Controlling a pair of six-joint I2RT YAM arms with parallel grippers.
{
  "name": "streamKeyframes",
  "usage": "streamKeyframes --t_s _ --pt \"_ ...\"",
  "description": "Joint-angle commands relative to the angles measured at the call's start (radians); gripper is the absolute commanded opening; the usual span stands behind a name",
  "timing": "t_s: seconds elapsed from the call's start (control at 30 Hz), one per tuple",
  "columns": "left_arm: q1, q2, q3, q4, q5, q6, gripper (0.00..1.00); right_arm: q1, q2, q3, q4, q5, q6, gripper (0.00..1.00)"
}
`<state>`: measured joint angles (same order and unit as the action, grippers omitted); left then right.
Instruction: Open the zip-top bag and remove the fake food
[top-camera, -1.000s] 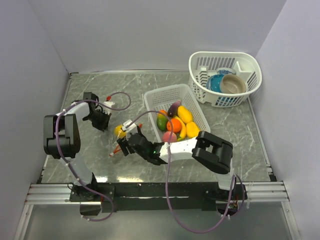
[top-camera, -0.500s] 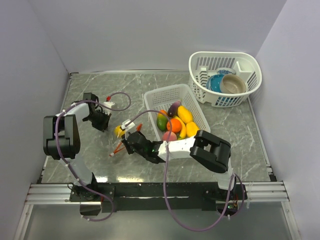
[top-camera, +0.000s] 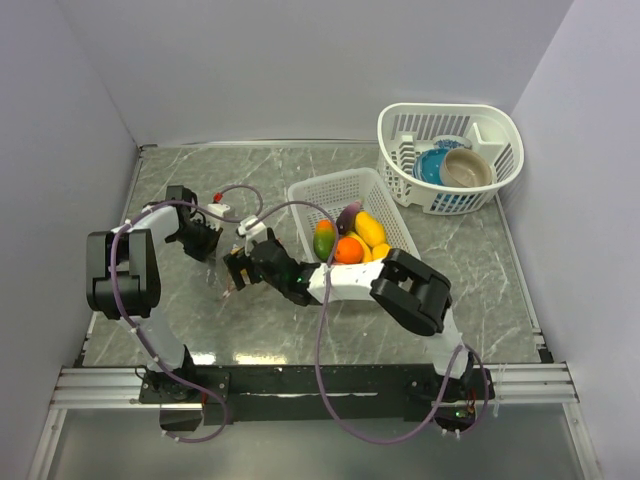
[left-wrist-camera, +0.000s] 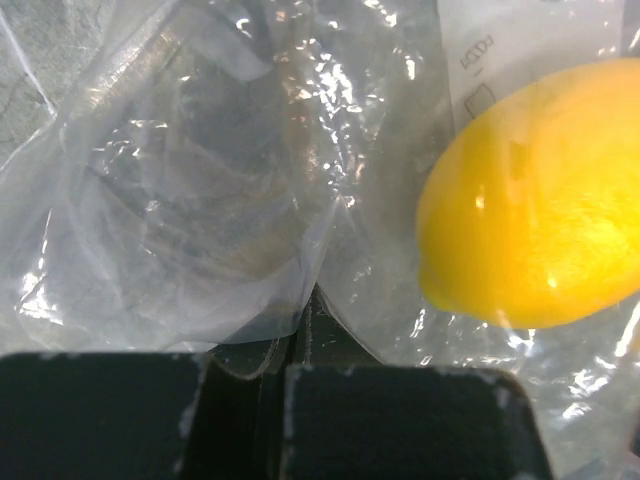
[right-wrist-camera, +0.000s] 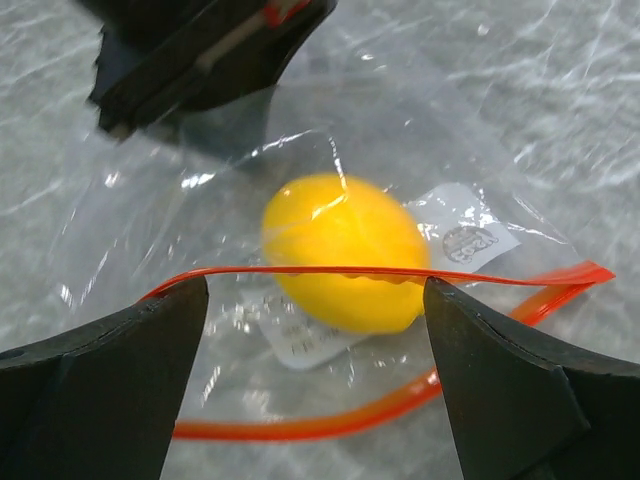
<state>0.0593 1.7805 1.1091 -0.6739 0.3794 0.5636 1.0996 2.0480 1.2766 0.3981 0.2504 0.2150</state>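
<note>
The clear zip-top bag (right-wrist-camera: 140, 230) lies on the table with its orange-red zip strip (right-wrist-camera: 300, 272) parted into an open mouth. Inside it lies one yellow fake food piece (right-wrist-camera: 345, 250), which also shows through the plastic as a yellow fruit (left-wrist-camera: 540, 200) in the left wrist view. My left gripper (left-wrist-camera: 285, 350) is shut on a fold of the bag (left-wrist-camera: 200, 200) at its far end. My right gripper (right-wrist-camera: 316, 290) is open, its fingers (right-wrist-camera: 110, 390) straddling the bag's mouth in front of the fruit. From above, the right gripper (top-camera: 238, 265) covers the bag, close to the left gripper (top-camera: 205, 240).
A white slotted basket (top-camera: 300, 195) right of the bag holds more fake food: green-orange (top-camera: 324, 240), orange (top-camera: 348, 250), yellow (top-camera: 370, 228) and dark purple (top-camera: 348, 215) pieces. A round white dish basket (top-camera: 400, 120) with bowls stands at the back right. Walls enclose the table.
My right gripper has moved left and away from me onto the bag, covering the yellow fruit from above. Its jaws have opened a little wider. The left gripper has not moved.
</note>
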Motion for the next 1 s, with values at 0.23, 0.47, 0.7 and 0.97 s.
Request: streamKeyframes --t_s 0.23,0.47,0.7,0.97 --pt "-0.006 0.002 -0.009 -0.036 0.029 0.032 0.01 -0.012 0.120 0.158 -0.054 -0.045 0.030 0.98" --pt "-0.006 0.000 -0.006 -0.041 0.041 0.039 0.01 -0.010 0.207 0.250 -0.107 -0.051 0.037 0.99" --pt "-0.026 0.020 0.018 -0.068 0.099 0.029 0.01 0.000 0.228 0.274 -0.085 -0.086 0.037 0.99" --pt "-0.079 0.036 0.008 -0.087 0.164 0.016 0.01 0.000 0.262 0.328 -0.119 -0.114 0.024 0.98"
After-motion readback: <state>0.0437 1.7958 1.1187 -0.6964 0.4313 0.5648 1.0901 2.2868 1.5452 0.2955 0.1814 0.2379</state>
